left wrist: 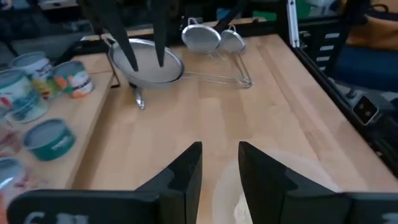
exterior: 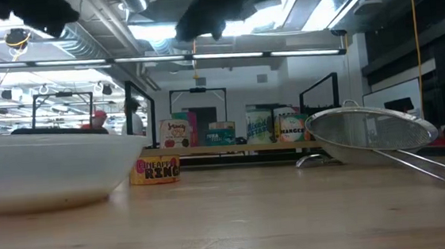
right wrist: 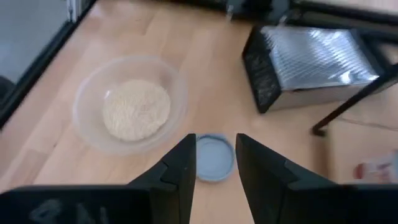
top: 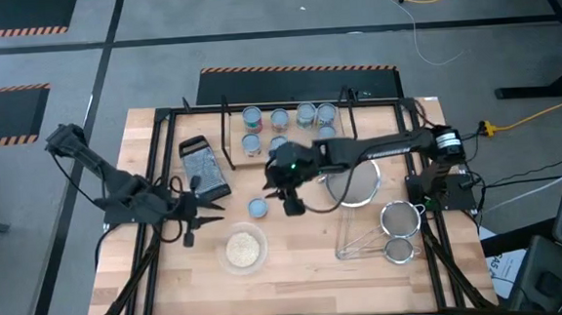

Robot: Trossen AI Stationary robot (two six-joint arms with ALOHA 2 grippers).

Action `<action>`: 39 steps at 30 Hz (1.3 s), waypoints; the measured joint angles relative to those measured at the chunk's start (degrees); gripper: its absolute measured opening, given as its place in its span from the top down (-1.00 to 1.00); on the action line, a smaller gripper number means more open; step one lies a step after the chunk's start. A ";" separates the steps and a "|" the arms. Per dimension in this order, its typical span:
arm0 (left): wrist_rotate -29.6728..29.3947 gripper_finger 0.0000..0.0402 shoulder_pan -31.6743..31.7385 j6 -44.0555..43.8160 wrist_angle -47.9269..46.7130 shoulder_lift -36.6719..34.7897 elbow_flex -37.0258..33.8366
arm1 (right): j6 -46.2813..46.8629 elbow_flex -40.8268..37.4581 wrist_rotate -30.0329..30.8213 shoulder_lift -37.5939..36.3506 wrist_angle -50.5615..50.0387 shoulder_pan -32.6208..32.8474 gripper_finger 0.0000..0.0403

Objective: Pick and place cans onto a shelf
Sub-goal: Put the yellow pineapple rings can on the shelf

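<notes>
One can (top: 258, 208) with a pale blue top stands upright on its base on the table, left of centre; in the low view it shows a yellow label (exterior: 156, 169). My right gripper (top: 291, 201) hangs open above and just right of it. In the right wrist view the can (right wrist: 214, 163) shows beyond the gap between the open fingers (right wrist: 214, 140), untouched. Several more cans (top: 280, 118) stand on the light-wood shelf (top: 237, 155) at the table's far middle. My left gripper (top: 190, 231) is open at the left, its fingers (left wrist: 219, 148) holding nothing.
A clear bowl of pale grains (top: 245, 248) sits near the front, close to the lone can. A metal grater (top: 203, 167) lies left of the shelf. A large strainer (top: 356, 182) and two smaller ones (top: 399, 219) lie at the right. Black frame rails edge the table.
</notes>
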 joint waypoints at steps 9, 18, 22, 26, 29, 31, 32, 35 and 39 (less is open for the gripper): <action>0.32 0.51 -0.01 6.03 19.62 0.09 -11.01 | -0.20 -0.02 0.12 7.91 1.52 2.60 0.41; 0.45 0.51 0.01 6.02 21.64 0.07 -12.24 | -6.40 -0.02 0.19 14.54 4.01 2.62 0.41; 0.45 0.51 0.01 6.01 21.66 0.07 -12.24 | -6.70 0.00 0.14 16.91 6.96 2.64 0.41; 0.43 0.51 0.01 5.96 21.66 0.07 -12.24 | -6.51 0.00 0.12 19.26 7.28 2.70 0.41; 0.45 0.51 0.01 5.96 21.66 0.07 -12.24 | -6.24 0.00 0.14 19.96 7.63 2.81 0.41; 0.45 0.51 0.01 5.94 21.66 0.07 -12.24 | -6.24 0.00 0.14 20.42 7.67 2.81 0.41; 0.45 0.51 0.01 5.94 21.66 0.07 -12.24 | -6.24 0.00 0.14 20.65 7.82 2.81 0.41; 0.45 0.51 0.01 5.87 21.66 0.07 -12.24 | -6.22 0.00 0.14 20.76 7.88 2.81 0.41; 0.44 0.51 0.01 5.87 21.66 0.07 -12.24 | -6.24 0.00 0.16 20.76 7.85 2.81 0.47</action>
